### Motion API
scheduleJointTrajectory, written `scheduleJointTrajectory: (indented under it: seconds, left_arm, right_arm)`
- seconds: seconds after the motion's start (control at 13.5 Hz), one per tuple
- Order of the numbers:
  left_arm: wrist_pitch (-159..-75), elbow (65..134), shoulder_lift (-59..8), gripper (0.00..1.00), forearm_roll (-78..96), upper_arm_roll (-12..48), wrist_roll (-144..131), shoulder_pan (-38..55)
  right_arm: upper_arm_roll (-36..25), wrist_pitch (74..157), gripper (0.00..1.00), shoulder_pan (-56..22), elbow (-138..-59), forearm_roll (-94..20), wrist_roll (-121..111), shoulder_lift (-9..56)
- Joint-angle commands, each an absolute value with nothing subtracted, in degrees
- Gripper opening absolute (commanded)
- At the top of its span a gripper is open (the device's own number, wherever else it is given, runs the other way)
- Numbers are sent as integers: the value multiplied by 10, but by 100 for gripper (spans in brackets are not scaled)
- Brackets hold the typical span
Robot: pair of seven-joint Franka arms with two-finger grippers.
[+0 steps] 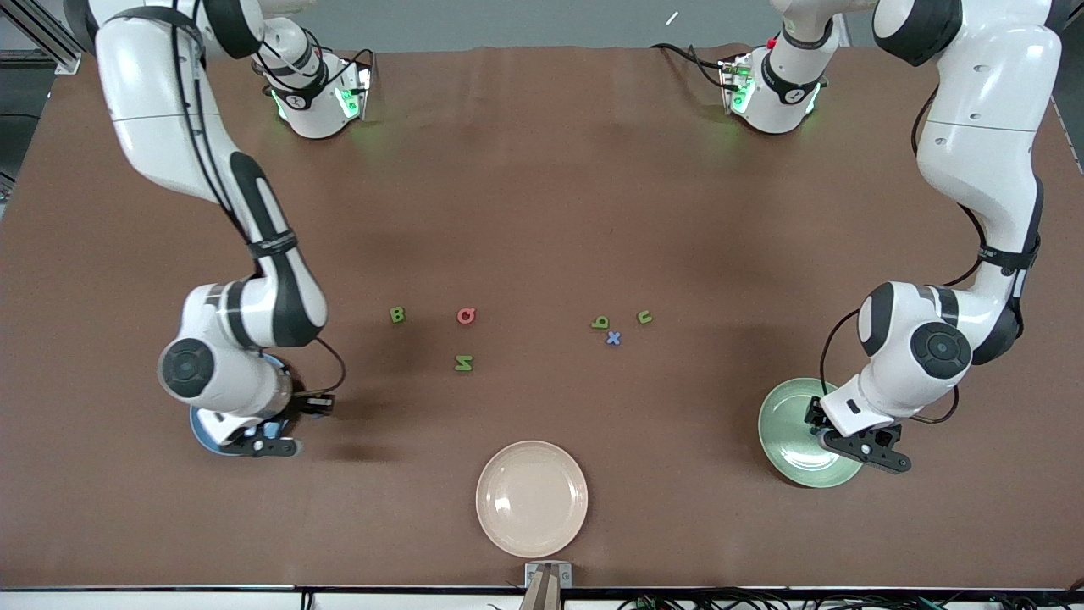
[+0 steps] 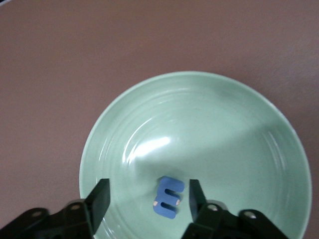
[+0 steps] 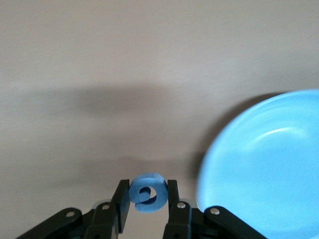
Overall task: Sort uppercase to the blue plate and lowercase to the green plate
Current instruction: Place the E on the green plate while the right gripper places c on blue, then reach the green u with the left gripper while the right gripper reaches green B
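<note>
blue m (image 2: 168, 197) lies between left gripper's (image 2: 145, 199) parted fingers (image 2: 101, 195).

High front camera looks down across the brown table (image 1: 542, 212) at both bases. Left wrist camera stares close down into the glossy pale green plate (image 2: 214, 114), seen lower right in front view. Right wrist camera hugs the glossy blue plate (image 3: 269, 174).

I see brown table covering (image 1: 542, 212) filling the view | grey floor strip along top edge | cables along lower edge | light even, soft shadows
</note>
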State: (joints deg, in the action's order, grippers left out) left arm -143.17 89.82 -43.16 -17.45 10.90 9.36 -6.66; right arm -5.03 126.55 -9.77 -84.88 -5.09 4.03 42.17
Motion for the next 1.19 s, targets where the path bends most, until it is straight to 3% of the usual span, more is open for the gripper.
scheduleJointTrajectory:
  seconds: [0.0, 0.3, 0.52, 0.67, 0.89, 1.11]
  left_arm:
    - [-1385, 907, -402, 99, -178, 141, 40, -64]
    - [-1354, 934, -385, 99, -179, 193, -88, -54]
    - [-1354, 971, -360, 99, -180, 207, -202, -20]
    - [-1333, 983, -353, 99, -180, 214, -290, 7]
    - [-1324, 997, -354, 96, -180, 225, -432, 53]
    - [-1329, 1023, -352, 84, -189, 224, -539, 95]
  right_arm:
    - [-40, 1249, 5, -49, -846, -38, -43, 412]
    - [-40, 1251, 6, 15, -846, -33, -182, 414]
    - [-40, 1251, 13, 44, -855, -25, -215, 418]
    - [-40, 1253, 29, 42, -862, -25, -214, 427]
    - [-40, 1253, 68, 39, -860, -25, -214, 433]
    - [-37, 1247, 77, 24, -860, -30, -206, 429]
